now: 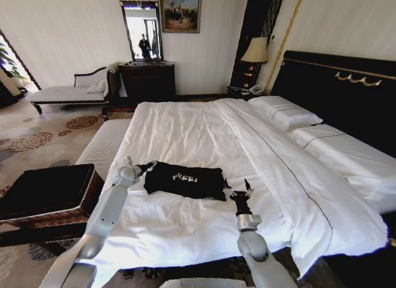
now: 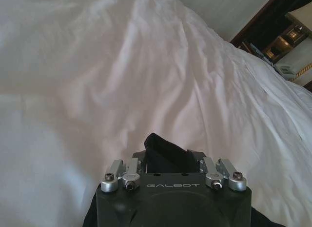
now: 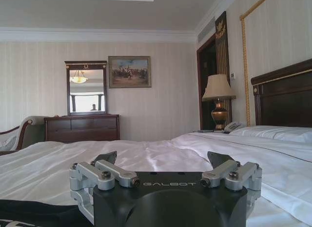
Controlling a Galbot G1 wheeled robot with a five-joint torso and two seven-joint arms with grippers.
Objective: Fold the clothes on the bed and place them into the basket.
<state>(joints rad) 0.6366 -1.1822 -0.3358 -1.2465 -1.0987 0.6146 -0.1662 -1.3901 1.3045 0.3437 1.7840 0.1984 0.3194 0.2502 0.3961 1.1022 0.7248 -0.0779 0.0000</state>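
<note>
Shirt [image 1: 184,179] first: from my head camera the black garment with its small white lettering lies folded into a compact rectangle on the white bed [image 1: 185,130], just below the centre of the frame and close to the near edge of the mattress.

My left gripper [image 1: 148,166] sits at the shirt's left edge, the arm reaching up from the lower left of the frame. On the left wrist feed I see a bunch of black fabric [image 2: 165,156] standing up between the fingers [image 2: 139,157] at the bottom centre, with rumpled white sheet [image 2: 146,80] spread beyond it, so I read that gripper as closing onto the shirt's edge.

My right gripper [image 1: 239,191] is at the shirt's right edge, lower centre-right of the head frame, held up above the sheet just beside the cloth. On the right wrist feed its two dark fingertips [image 3: 106,157] stand well apart with bare sheet between them, nothing held; a strip of the black shirt [image 3: 34,210] runs along the lower left corner of that frame, beside the gripper rather than inside it.

Basket [image 1: 46,192] with its dark lining stands on a dark wooden bench at the left edge of the head frame, beside the bed, well apart from the shirt.
</note>
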